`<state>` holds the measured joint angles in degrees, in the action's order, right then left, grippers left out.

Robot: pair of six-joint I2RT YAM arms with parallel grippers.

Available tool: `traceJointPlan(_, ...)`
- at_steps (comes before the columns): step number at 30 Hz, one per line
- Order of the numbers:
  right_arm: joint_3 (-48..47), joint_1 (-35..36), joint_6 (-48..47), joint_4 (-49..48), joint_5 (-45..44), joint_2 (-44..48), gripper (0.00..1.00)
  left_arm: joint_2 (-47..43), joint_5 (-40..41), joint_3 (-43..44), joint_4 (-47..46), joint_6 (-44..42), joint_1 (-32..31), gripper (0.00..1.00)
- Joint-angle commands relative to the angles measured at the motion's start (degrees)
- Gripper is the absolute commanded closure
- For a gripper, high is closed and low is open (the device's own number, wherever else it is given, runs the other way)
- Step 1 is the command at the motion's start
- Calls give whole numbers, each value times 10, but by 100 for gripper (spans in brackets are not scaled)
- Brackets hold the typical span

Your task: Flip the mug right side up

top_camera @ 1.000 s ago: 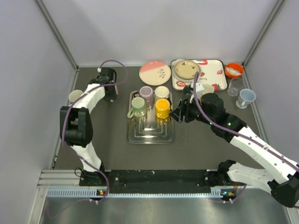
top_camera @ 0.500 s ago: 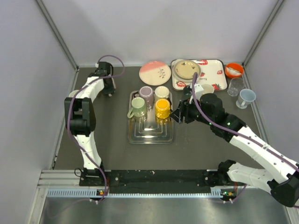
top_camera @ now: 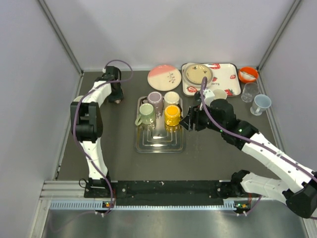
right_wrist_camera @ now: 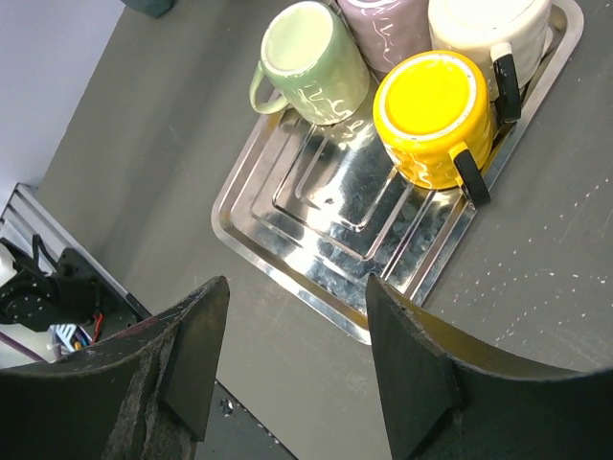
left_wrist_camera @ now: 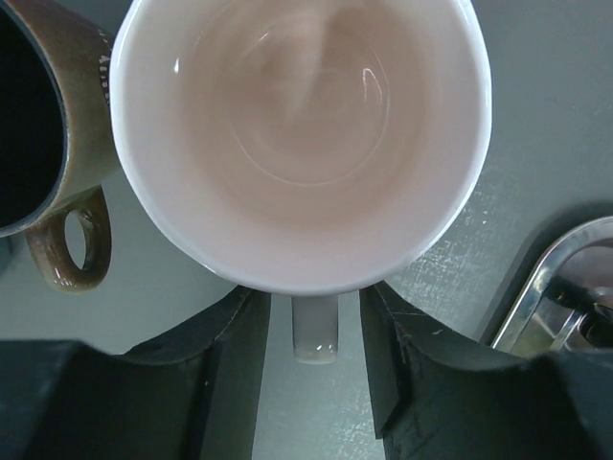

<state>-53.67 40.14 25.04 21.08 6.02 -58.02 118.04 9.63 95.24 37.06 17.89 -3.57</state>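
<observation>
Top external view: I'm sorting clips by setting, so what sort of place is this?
Probably a lab test cell, not a kitchen: plain grey panel walls box in a dark table, two arms are bolted to its near edge, and mugs sit on a steel tray.

A white mug [left_wrist_camera: 297, 144] stands right side up on the dark counter [left_wrist_camera: 536, 125], mouth open to the top, its pale inside empty, its handle pointing to the near side; it sits just beside a brown mug [left_wrist_camera: 48, 125]. Four more mugs crowd the far end of a metal tray [right_wrist_camera: 326, 206]; the yellow mug [right_wrist_camera: 433, 115] is base up with a black handle; the green mug [right_wrist_camera: 311, 62] beside it, the purple mug [right_wrist_camera: 383, 24] and the cream mug [right_wrist_camera: 488, 29] also look base up.
</observation>
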Motion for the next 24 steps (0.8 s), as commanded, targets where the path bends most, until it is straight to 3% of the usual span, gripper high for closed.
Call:
traceJointPlan(1,-16,6,-9,-3,-14,1,40,-39,-6,23,-2,9,0,50)
traceJointPlan(4,-17,6,-11,2,-26,-2,37,-80,-15,21,-1,21,-1,32)
traceJointPlan(5,-17,6,-10,4,-34,-4,35,-91,-21,19,-1,28,-2,20)
traceJointPlan(8,-18,6,-17,11,-53,-21,25,-152,-37,-2,-4,45,-15,12)
traceJointPlan(13,-23,6,-34,12,-93,-71,24,-293,0,-101,-69,47,-99,10)
traceJointPlan(17,-44,6,-86,6,-104,-125,29,-405,30,-255,-144,68,-183,11)
traceJointPlan(24,-73,6,-232,-38,-90,-230,30,-570,1,-414,-199,84,-214,17)
